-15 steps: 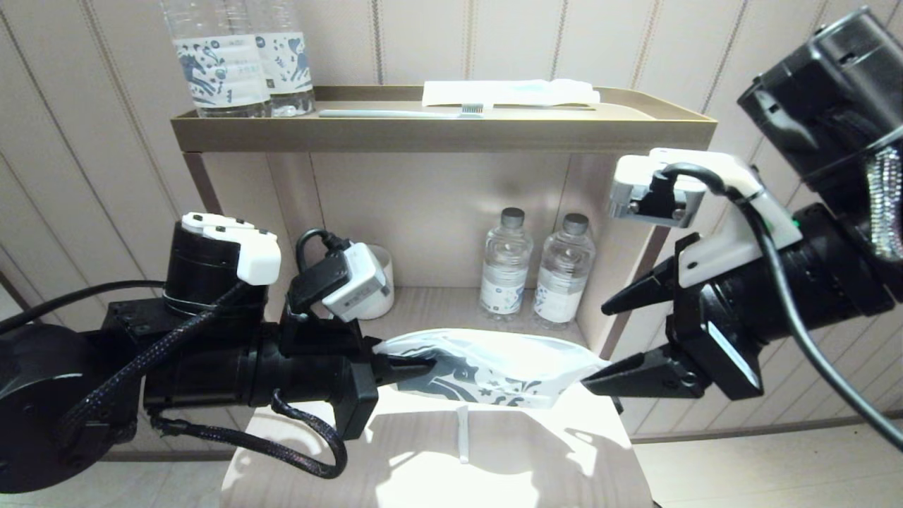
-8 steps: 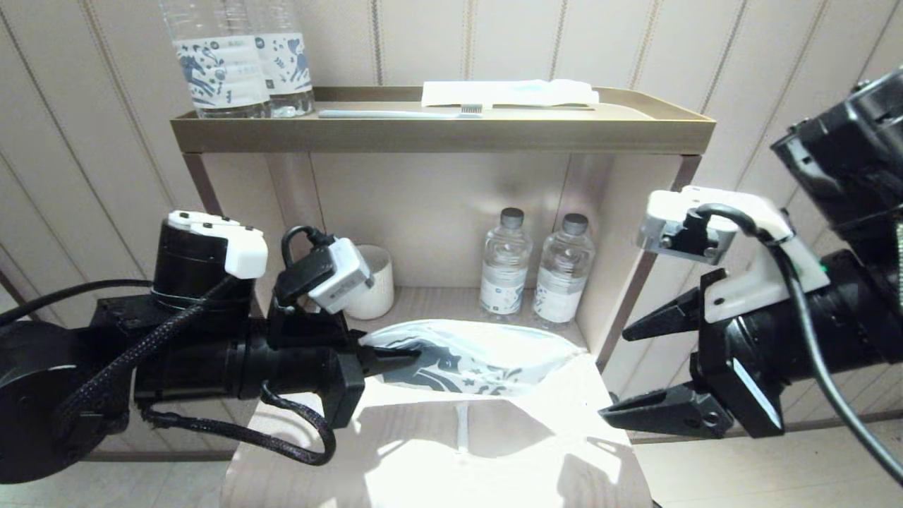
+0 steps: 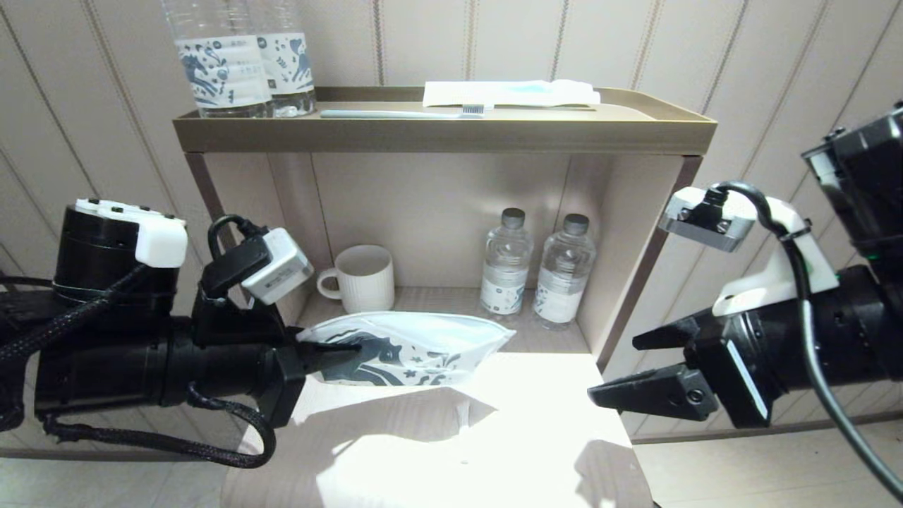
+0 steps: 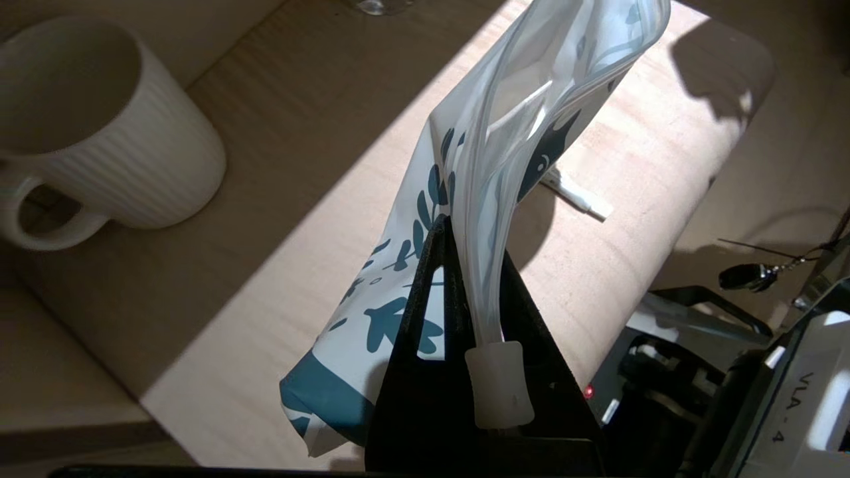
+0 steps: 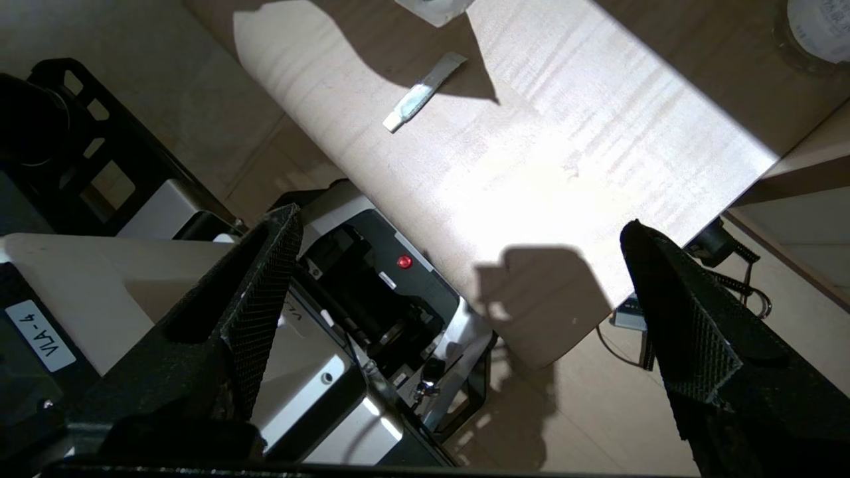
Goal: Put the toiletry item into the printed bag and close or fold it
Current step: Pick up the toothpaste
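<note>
while left pincer point(image 3: 331, 353) clamps printed bag point(image 3: 416, 346), toiletry item point(image 3: 463, 416) lies beneath.

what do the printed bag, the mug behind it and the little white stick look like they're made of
Printed bag: thin, glossy plastic film, semi-translucent; it sags from the left gripper.
Mug: probably ceramic, matte white, ribbed wall.
Stick: flat, rigid, smooth white; likely plastic, though it could be a wrapped item.

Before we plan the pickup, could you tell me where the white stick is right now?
In the head view the white stick lies on the table, just below the printed bag held up by the left gripper.
</note>
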Tool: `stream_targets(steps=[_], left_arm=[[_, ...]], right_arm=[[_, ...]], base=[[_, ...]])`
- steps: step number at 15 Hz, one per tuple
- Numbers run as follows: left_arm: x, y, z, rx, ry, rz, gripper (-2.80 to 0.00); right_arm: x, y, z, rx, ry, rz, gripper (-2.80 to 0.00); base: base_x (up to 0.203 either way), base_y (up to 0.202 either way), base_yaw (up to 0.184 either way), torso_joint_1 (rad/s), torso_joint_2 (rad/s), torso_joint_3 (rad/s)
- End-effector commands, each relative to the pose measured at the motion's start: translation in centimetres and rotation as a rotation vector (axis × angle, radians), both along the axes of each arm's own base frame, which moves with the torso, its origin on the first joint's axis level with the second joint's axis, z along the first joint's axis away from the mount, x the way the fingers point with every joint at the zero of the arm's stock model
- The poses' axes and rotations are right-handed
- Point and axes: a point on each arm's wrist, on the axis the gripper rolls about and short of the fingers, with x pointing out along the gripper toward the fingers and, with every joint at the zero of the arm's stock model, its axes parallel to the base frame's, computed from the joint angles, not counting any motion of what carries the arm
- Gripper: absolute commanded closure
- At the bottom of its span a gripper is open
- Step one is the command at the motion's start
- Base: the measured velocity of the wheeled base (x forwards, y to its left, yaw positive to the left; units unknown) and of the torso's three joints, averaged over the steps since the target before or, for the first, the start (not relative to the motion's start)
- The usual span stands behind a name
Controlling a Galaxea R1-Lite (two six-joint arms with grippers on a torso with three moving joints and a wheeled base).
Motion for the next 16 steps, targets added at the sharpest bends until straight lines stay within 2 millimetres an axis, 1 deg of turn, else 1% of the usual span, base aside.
stream_targets(steps=[1,3,4,8,10,12,14,15,16], left_arm=[[-1.2,0.8,0.9,0.007,-0.029,0.044,0.0],[-1.8,1.2,1.2,0.009,-0.027,0.082,0.0],[-1.9,1.3,1.5,0.006,-0.032,0.103,0.0],[-2.3,1.7,2.0,0.009,-0.049,0.167,0.0],[-2.5,1.9,2.5,0.015,-0.063,0.197,0.0],[-2.6,2.0,2.7,0.017,-0.072,0.227,0.0],[-2.5,2.0,2.6,0.009,-0.06,0.259,0.0],[-2.5,2.0,2.8,0.01,-0.065,0.267,0.0],[-2.4,2.0,3.0,0.011,-0.073,0.279,0.0]], right_arm=[[0.2,0.4,-0.4,0.012,-0.006,0.004,-2.8],[0.8,0.9,-0.5,0.031,-0.025,0.008,-2.8],[1.2,1.4,-0.9,0.023,-0.013,0.018,-2.8],[3.7,4.6,-2.7,-0.023,0.051,0.053,-2.8],[5.0,6.3,-4.1,-0.058,0.093,0.041,-2.8],[5.4,8.0,-5.4,-0.094,0.123,0.013,-2.8],[5.7,9.0,-5.7,-0.103,0.13,0.013,-2.8],[5.6,9.4,-5.8,-0.105,0.135,0.022,-2.8],[5.2,10.1,-6.1,-0.109,0.144,0.042,0.0]], base=[[0.0,0.0,0.0,0.0,0.0,0.0],[0.0,0.0,0.0,0.0,0.0,0.0],[0.0,0.0,0.0,0.0,0.0,0.0],[0.0,0.0,0.0,0.0,0.0,0.0],[0.0,0.0,0.0,0.0,0.0,0.0],[0.0,0.0,0.0,0.0,0.0,0.0],[0.0,0.0,0.0,0.0,0.0,0.0],[0.0,0.0,0.0,0.0,0.0,0.0],[0.0,0.0,0.0,0.0,0.0,0.0]])
